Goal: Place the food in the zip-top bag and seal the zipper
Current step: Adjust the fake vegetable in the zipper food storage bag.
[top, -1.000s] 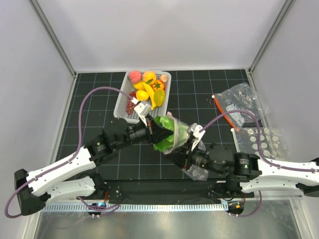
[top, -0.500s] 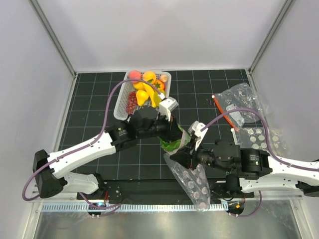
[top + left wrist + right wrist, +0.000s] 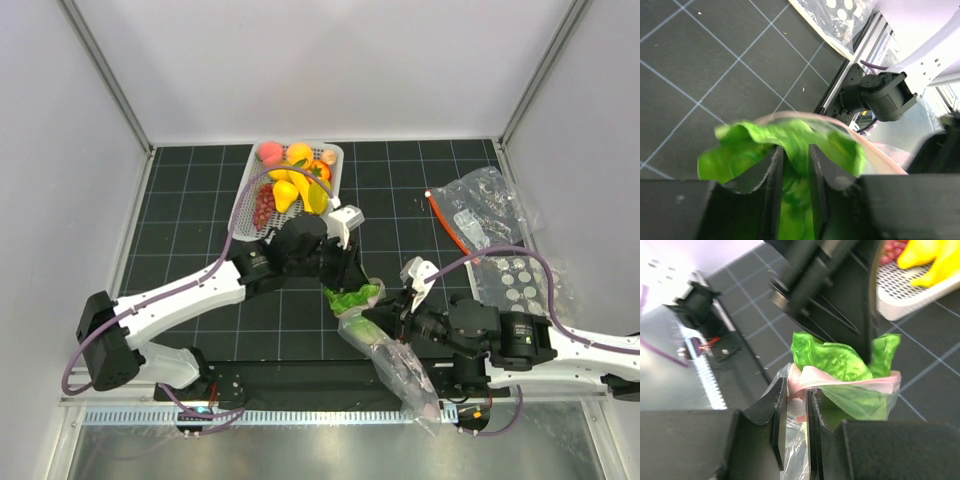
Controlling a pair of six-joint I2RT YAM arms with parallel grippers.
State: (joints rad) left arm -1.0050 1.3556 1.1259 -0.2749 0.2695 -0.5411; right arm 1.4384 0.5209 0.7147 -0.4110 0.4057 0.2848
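Observation:
My left gripper (image 3: 350, 283) is opening at the green leafy cabbage (image 3: 352, 298) in the mouth of the dotted zip-top bag (image 3: 395, 362). In the left wrist view my gripper's fingers stand apart at the cabbage (image 3: 740, 150), with the pinkish zipper (image 3: 880, 155) curving round it. My right gripper (image 3: 392, 318) is shut on the bag's mouth edge. In the right wrist view it (image 3: 796, 390) clamps the zipper (image 3: 840, 377), and the cabbage (image 3: 835, 360) sits partly inside, its lower part showing through the plastic (image 3: 805, 450).
A white basket (image 3: 248, 218) at the back holds a banana (image 3: 300, 188), a pink peach (image 3: 270, 152), dark grapes (image 3: 263, 205) and an orange-red fruit (image 3: 318, 170). At the right lie a clear bag with an orange-red strip (image 3: 480, 200) and another dotted bag (image 3: 515, 278).
My left gripper has carried the cabbage down and to the right into the bag's mouth. My right gripper has shifted right, and the bag now hangs toward the front edge.

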